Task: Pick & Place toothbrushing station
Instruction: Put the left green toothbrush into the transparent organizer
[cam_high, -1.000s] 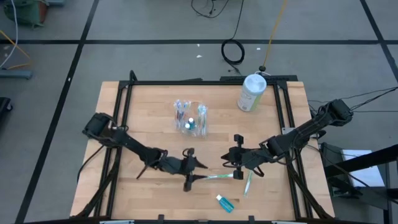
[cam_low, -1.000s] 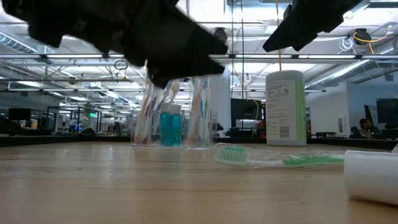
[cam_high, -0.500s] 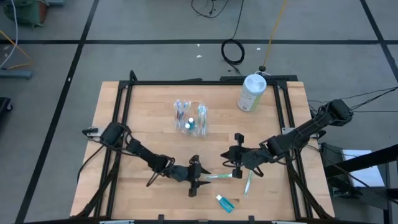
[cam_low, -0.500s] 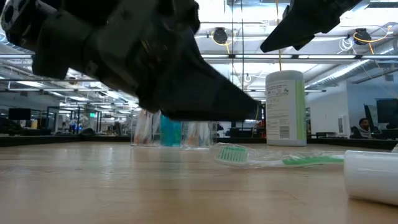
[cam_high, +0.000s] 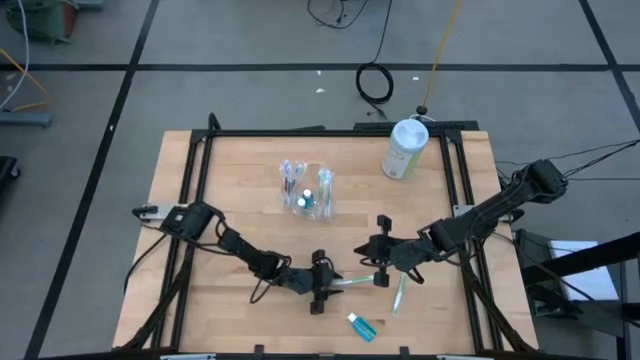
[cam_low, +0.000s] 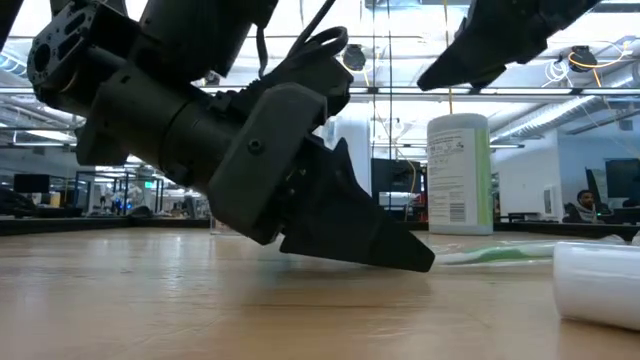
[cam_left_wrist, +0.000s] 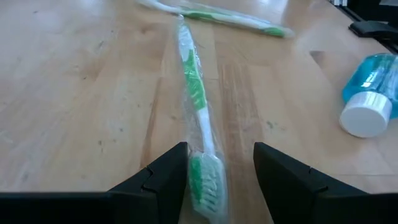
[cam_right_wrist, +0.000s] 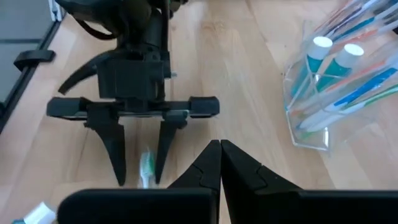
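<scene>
On the table (cam_high: 240, 170), the toothbrushing station (cam_high: 307, 188) stands well apart from the open left tool (cam_high: 325, 283).

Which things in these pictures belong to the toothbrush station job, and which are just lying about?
Belong to the job:
- clear toothbrushing station
- wrapped green toothbrush between the open left hand's fingers
- second wrapped toothbrush
- blue bottle

Lying about:
- white-and-green canister
- black cable coil on the floor

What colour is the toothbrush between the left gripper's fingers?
The toothbrush is green and white, in clear wrap, with the left gripper open around its head. The left wrist view shows it best.
</scene>
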